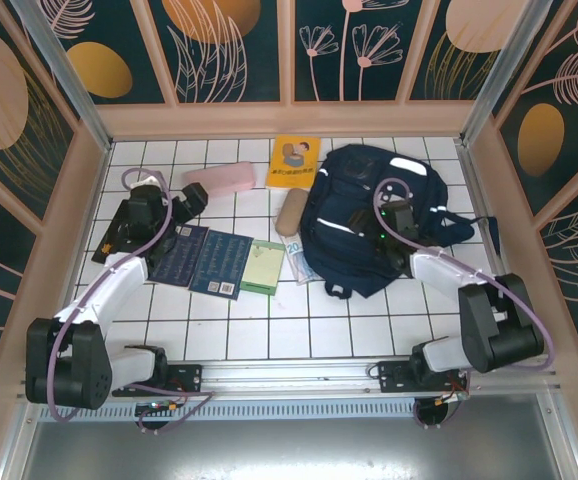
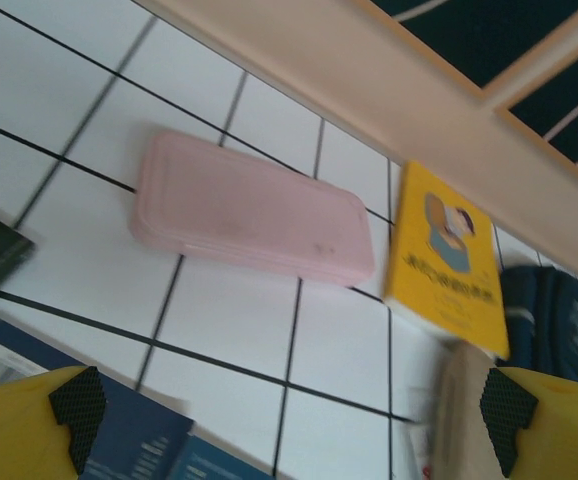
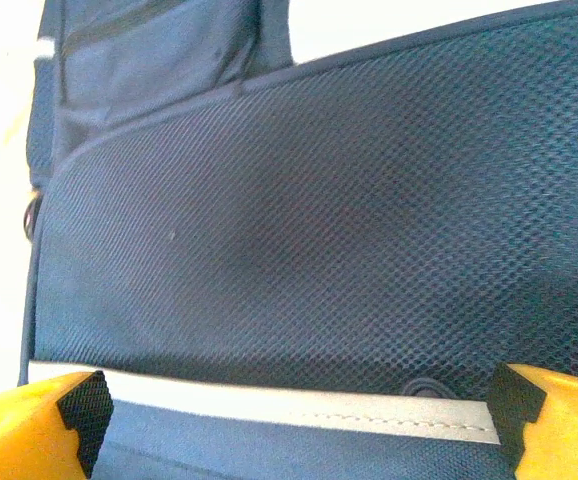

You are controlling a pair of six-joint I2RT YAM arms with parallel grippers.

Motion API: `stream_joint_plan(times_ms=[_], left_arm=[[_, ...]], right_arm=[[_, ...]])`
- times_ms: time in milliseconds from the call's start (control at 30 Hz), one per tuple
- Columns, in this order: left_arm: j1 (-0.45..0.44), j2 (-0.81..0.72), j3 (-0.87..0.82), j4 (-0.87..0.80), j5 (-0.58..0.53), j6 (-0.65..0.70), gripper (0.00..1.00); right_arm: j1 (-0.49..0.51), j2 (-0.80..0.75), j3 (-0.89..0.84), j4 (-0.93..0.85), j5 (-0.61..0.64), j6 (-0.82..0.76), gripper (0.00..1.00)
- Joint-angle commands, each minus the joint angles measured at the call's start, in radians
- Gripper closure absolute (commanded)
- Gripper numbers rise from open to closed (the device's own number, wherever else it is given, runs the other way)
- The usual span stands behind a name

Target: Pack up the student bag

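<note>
The student bag (image 1: pixel 354 225) is navy with white reflective stripes and lies flat at the right of the tiled table. My right gripper (image 1: pixel 397 218) hovers just over it, open. In the right wrist view, its mesh fabric (image 3: pixel 319 230) and a white stripe (image 3: pixel 269 405) span the gap between the yellow fingers (image 3: pixel 74 420). My left gripper (image 1: pixel 184 200) stands open at the left, holding nothing. In the left wrist view, a pink pencil case (image 2: pixel 254 220) lies ahead of it on the tiles, apart from the fingertips (image 2: pixel 77 415).
A yellow book (image 1: pixel 294 160) lies at the back, with a beige pouch (image 1: pixel 291 210) beside the bag. Two dark blue books (image 1: pixel 199 258) and a green notepad (image 1: pixel 263 266) lie left of centre. A printed packet (image 1: pixel 301 264) pokes out near the bag. Wooden walls enclose the table.
</note>
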Motion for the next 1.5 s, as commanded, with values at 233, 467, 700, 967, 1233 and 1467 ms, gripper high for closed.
stream_joint_plan(times_ms=[233, 467, 700, 967, 1233, 1467], left_arm=[[-0.162, 0.05, 0.038, -0.042, -0.074, -0.045, 0.03], [-0.26, 0.087, 0.069, -0.051, -0.059, -0.128, 0.08], [-0.393, 0.189, 0.105, -0.053, -0.05, -0.221, 0.15], [-0.503, 0.32, 0.205, -0.091, -0.035, -0.27, 0.18], [-0.591, 0.414, 0.27, -0.104, -0.031, -0.371, 0.23], [-0.639, 0.518, 0.341, -0.135, -0.013, -0.39, 0.27]], right_arm=[[0.114, 0.021, 0.145, -0.114, -0.029, -0.104, 0.01], [0.028, -0.002, 0.208, -0.208, 0.073, -0.256, 0.01], [-0.043, 0.026, 0.237, -0.193, 0.082, -0.295, 0.01], [-0.09, -0.002, 0.196, -0.154, 0.078, -0.304, 0.01], [-0.132, -0.122, 0.08, -0.099, 0.104, -0.306, 0.01], [-0.138, -0.165, 0.024, -0.066, 0.086, -0.287, 0.01]])
